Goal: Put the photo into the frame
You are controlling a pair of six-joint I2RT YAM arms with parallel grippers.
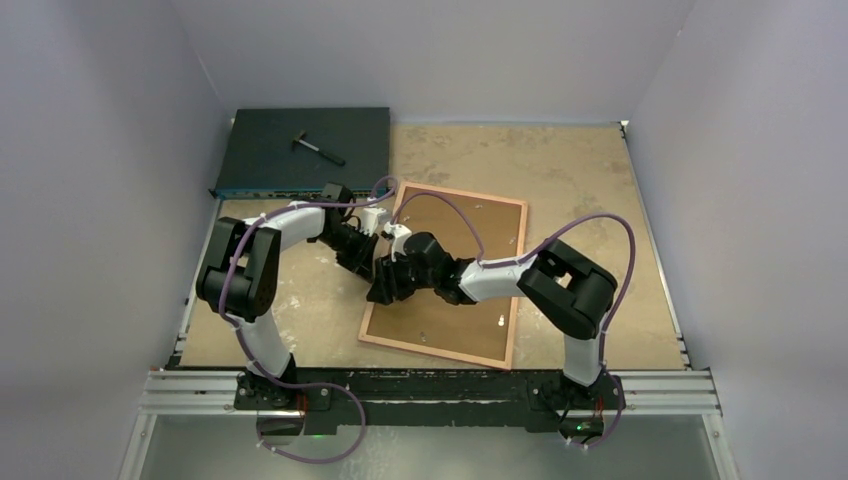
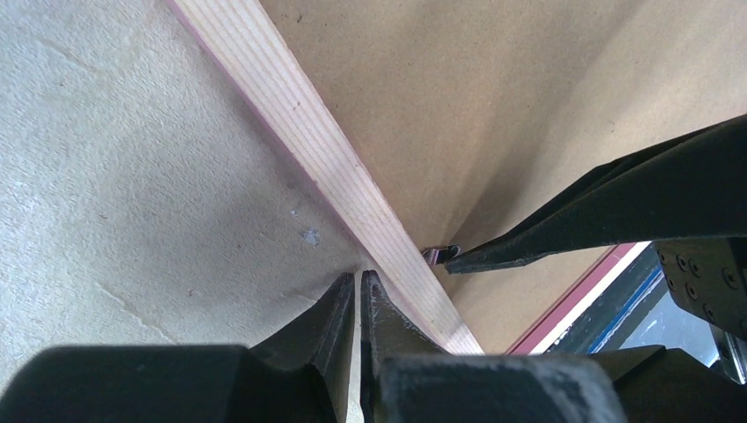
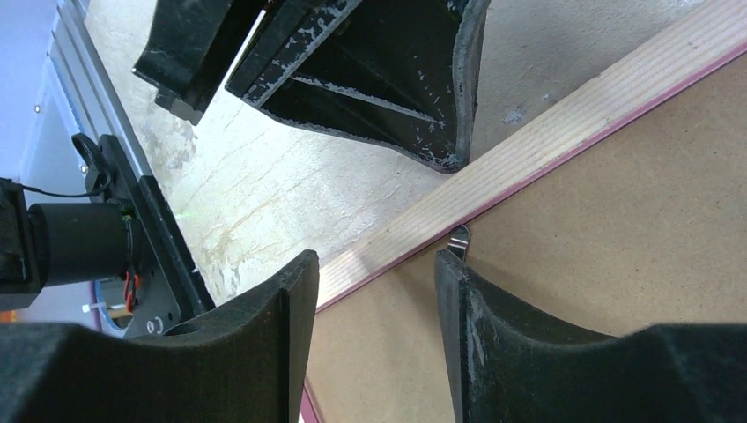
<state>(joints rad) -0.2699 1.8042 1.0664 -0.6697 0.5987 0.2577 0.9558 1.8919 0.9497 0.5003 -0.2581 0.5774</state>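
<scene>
The frame (image 1: 435,352) lies face down in the middle of the table, its pale wooden back (image 2: 326,150) up. The brown backing board (image 1: 455,320) fills it. The photo is hidden. My left gripper (image 2: 357,278) is shut on nothing, its tips down at the frame's outer left edge (image 1: 368,255). My right gripper (image 3: 377,264) is open over the backing board just inside that same edge (image 1: 385,288). One of its fingertips (image 3: 449,264) is at a small metal tab (image 3: 458,236). The tab also shows in the left wrist view (image 2: 438,256).
A dark flat electronics box (image 1: 305,150) sits at the back left with a small black tool (image 1: 318,148) on it. Grey walls close in the table on three sides. The two grippers are close together at the frame's left edge.
</scene>
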